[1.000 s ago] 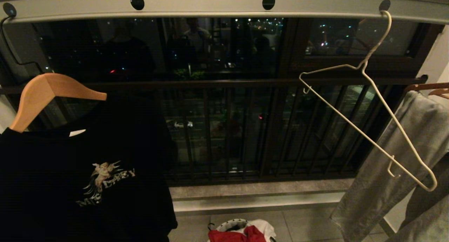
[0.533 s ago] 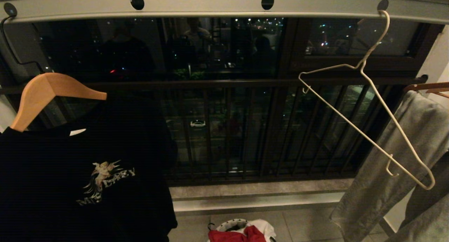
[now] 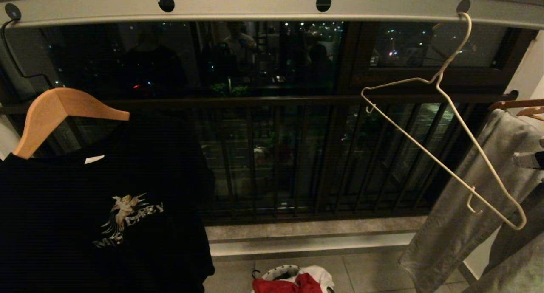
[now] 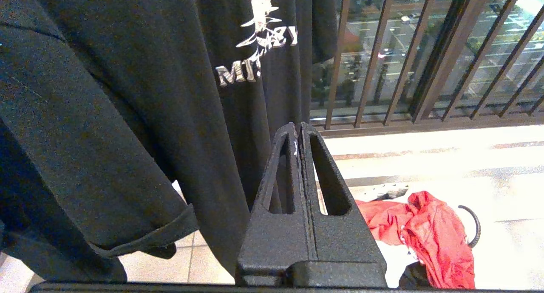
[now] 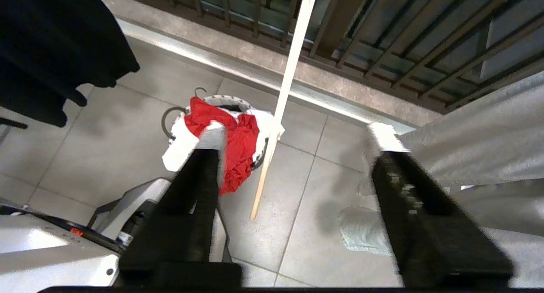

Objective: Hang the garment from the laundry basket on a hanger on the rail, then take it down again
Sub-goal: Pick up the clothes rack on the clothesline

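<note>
Overhead, the white wire hanger [image 3: 442, 144] is hanging bare and tilted from the rail [image 3: 272, 6], beside grey trousers [image 3: 476, 191]. Below, the red T-shirt [image 5: 231, 140] is lying crumpled in the laundry basket [image 5: 225, 101] on the floor tiles [image 5: 106, 127], together with a white cloth [image 5: 180, 148]. Right gripper [image 5: 293, 144] is hovering above, fingers spread and grasping nothing. Left gripper [image 4: 301, 133] is idling beside the black T-shirt [image 3: 102, 208] on the wooden hanger [image 3: 55, 114], fingers clenched together, empty.
</note>
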Controlling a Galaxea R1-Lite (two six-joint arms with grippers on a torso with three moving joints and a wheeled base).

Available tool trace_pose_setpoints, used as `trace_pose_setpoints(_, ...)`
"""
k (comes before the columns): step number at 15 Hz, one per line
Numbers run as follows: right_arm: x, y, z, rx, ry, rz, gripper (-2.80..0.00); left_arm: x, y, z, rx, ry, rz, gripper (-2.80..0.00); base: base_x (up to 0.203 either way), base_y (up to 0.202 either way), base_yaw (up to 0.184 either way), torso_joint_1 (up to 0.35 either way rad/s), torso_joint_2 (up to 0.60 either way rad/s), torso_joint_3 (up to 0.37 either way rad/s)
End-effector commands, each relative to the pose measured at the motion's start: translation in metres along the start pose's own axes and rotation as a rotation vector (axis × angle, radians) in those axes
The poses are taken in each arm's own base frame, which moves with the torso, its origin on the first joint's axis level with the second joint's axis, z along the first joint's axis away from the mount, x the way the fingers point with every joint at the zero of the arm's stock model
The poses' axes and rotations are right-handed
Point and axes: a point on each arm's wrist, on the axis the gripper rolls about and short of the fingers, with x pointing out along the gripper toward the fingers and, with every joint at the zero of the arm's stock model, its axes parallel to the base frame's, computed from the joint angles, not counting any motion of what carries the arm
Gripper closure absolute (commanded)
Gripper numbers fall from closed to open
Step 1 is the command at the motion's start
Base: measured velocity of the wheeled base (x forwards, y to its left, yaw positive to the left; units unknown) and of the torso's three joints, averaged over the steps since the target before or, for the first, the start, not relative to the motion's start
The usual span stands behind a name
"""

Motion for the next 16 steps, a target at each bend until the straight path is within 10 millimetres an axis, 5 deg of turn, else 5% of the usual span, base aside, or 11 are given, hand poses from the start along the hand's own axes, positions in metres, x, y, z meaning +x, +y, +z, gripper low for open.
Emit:
trace_pose_setpoints(1,0.016,-0.003,0.004,0.013,0.034,-0.006,-2.8,0.0,0.0,0.0,0.0,0.001,0.0,0.0,0.0,0.0,0.0,0.0,0.0,0.0)
trace_pose_setpoints(16,0.073,0.02,0.012,0.127,0.17,-0.126,-2.8,0.0,0.0,0.0,0.0,-0.001,0.001,0.0,0.0,0.0,0.0,0.0,0.0,0.0)
